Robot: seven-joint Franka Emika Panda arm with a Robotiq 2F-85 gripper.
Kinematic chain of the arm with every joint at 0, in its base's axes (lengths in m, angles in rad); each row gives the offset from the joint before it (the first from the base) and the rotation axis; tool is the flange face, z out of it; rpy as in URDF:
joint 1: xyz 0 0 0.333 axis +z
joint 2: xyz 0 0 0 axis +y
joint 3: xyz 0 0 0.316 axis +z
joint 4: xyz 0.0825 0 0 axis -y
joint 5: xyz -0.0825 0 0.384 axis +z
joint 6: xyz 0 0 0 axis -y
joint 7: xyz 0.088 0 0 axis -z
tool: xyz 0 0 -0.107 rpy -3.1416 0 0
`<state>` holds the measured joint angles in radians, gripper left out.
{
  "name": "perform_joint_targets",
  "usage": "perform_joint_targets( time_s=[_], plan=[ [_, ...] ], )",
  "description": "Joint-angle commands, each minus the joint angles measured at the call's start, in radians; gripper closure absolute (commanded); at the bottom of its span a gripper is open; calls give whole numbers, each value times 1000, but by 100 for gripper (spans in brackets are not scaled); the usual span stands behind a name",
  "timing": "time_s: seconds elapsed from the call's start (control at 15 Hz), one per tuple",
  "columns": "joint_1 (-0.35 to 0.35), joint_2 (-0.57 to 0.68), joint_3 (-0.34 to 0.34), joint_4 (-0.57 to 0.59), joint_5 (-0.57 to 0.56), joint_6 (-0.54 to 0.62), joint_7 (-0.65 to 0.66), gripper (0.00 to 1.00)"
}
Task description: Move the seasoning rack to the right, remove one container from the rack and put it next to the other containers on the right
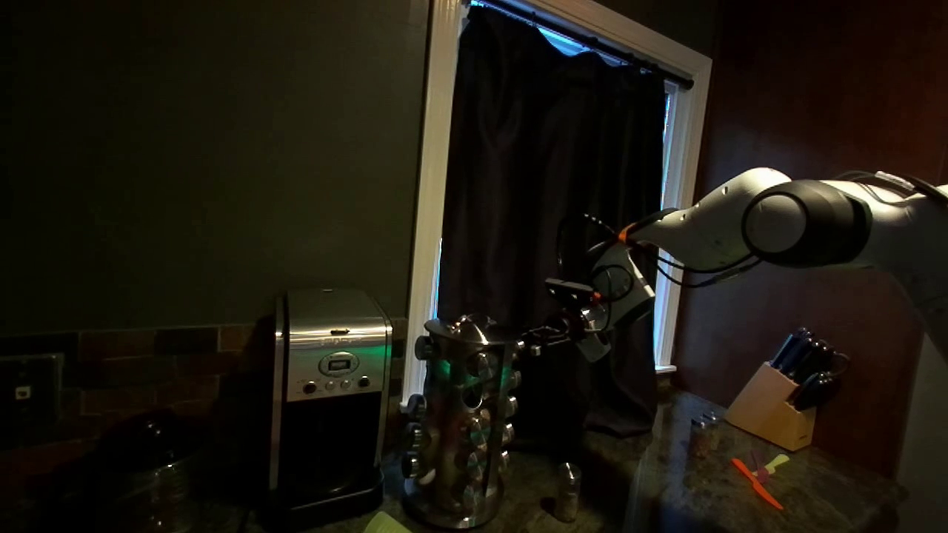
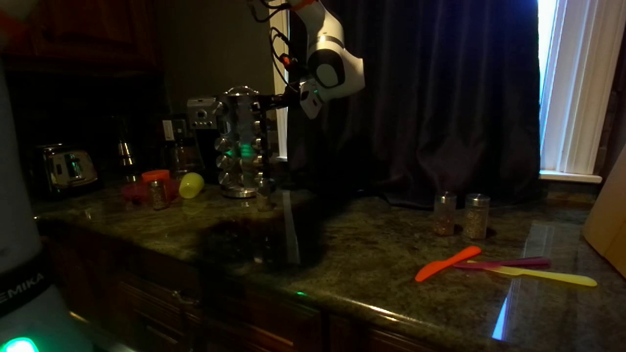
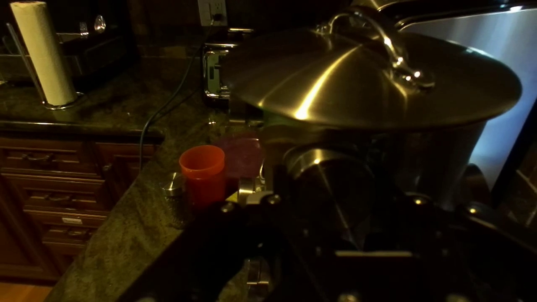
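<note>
With the seasoning rack [image 1: 446, 422] just beside the coffee maker [image 1: 333, 381], removal seems in hand: the gripper [image 3: 333, 184] straddles an upper container [image 3: 322, 160], fingers pinching or not I cannot tell, and next probably needs a straight pull away from the coffee maker.

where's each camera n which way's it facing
In an exterior view, the camera seems nearer the seasoning rack, facing the curtain; the arm enters at picture right.
In an exterior view, the camera seems nearer the colored knives, looking toward the seasoning rack; a robot section marked EMIKA shows at picture left, the arm at top.
In the wrist view, the camera sits behind the tool, visible at bottom, facing the rack's lid and an orange cup beyond.
Both exterior views share seasoning rack, curtain, colored knives and arm.
</note>
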<state>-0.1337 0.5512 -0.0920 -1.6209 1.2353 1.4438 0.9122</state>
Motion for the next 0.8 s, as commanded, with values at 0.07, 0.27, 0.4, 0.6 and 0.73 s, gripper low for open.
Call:
perform_joint_targets(
  time_s=[0.07, 0.27, 0.4, 0.6, 0.73],
  plan=[
    [-31, -28, 6, -10, 46, -91, 49, 76],
    [-26, -34, 4, -33, 50, -91, 73, 76],
    [-18, -46, 2, -50, 58, -65, 87, 76],
    [-12, -63, -8, -68, 64, -20, 77, 76],
    [-10, -73, -14, -69, 44, -4, 49, 76]
  ],
)
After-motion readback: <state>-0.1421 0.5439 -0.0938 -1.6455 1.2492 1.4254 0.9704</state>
